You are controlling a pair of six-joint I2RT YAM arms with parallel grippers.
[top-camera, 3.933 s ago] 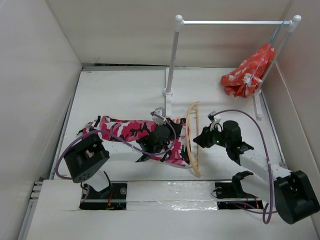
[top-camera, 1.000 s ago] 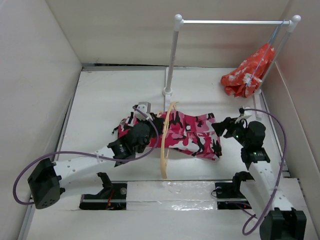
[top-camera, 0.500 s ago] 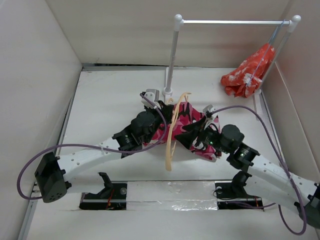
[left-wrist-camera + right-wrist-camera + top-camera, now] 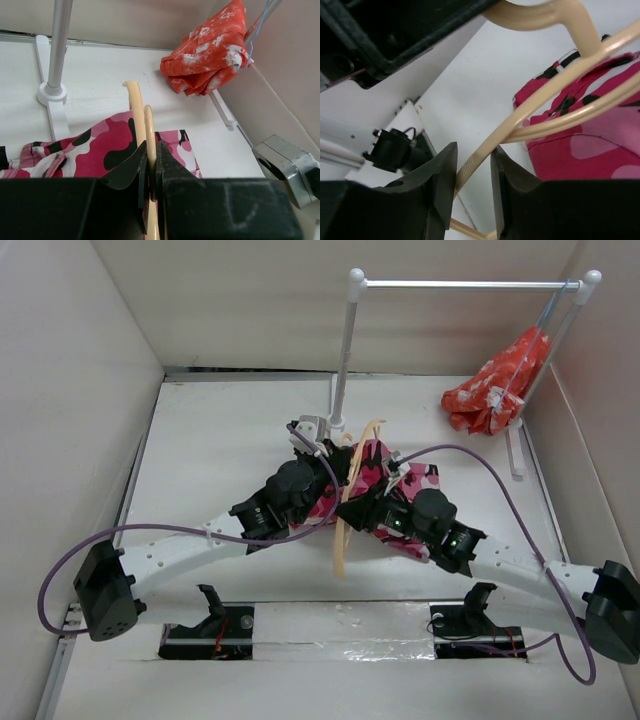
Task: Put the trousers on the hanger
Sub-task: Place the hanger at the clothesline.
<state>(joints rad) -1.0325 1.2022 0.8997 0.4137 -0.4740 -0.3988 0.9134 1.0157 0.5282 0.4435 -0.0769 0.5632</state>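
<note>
A: White worktop (image 4: 220, 430), walls all round, rack (image 4: 345, 350) standing at the back w/ an orange cloth (image 4: 495, 385) hanging off it. What's changing?

B: R arm's swinging in. A sec ago it was sitting out at the far R end of the trousers (image 4: 418, 481), which were lying spread through the hanger (image 4: 340, 540). Now they're bunching up mid-worktop, and the R pincer (image 4: 473, 150) is arriving at the hanger itself.

A: Meaning?

B: Prob. a two-handed hold is coming, so the hanger can be lifted w/ the fabric draped on it. Threading is looking done, imo.

A: Pincers?

B: L pincer (image 4: 151, 155) is clamping the hanger's hook, jaws tight on it. R pincer's jaws are standing apart either side of a bar, not pinching it yet.

A: Trousers vs pincers?

B: They're lying through the hanger, just beneath both pincers. Neither is gripping them.
</note>
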